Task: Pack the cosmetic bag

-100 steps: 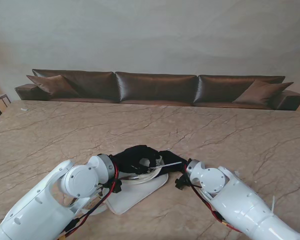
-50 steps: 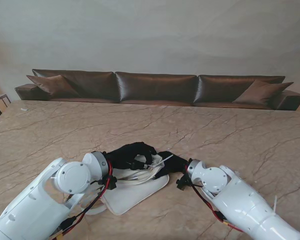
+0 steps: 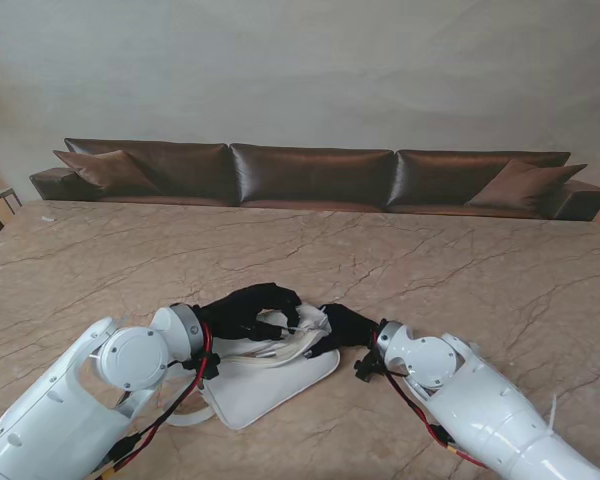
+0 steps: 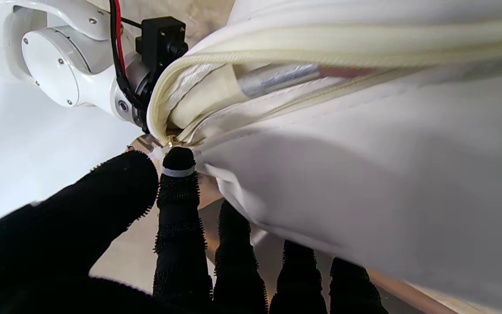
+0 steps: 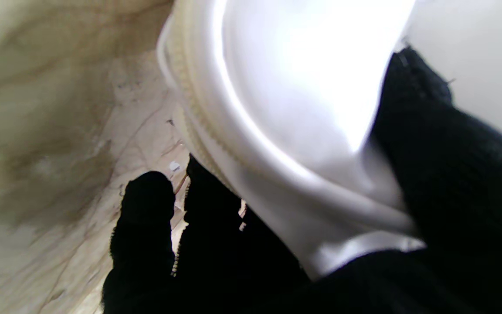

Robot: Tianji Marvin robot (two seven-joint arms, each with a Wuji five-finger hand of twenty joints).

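Observation:
The white cosmetics bag (image 3: pixel 265 382) lies on the marble table close in front of me, its upper edge lifted between both black-gloved hands. My left hand (image 3: pixel 248 308) is curled over the bag's top at the zip. In the left wrist view its thumb and index fingertip (image 4: pixel 178 159) meet at the zip's end, and the other fingers lie along the bag (image 4: pixel 364 183). A silvery tube (image 4: pixel 277 77) shows inside the part-open zip. My right hand (image 3: pixel 344 325) pinches the bag's right end (image 5: pixel 303 144) between thumb and fingers.
The marble table (image 3: pixel 460 270) stretches far ahead and to both sides. A brown leather sofa (image 3: pixel 310 175) stands behind its far edge. My right arm's wrist (image 4: pixel 59 74) sits close beside the bag's end in the left wrist view.
My left hand and forearm have slid to the left along the bag's top. The thin pale stick that poked out near the right hand no longer shows. The right hand stayed put.

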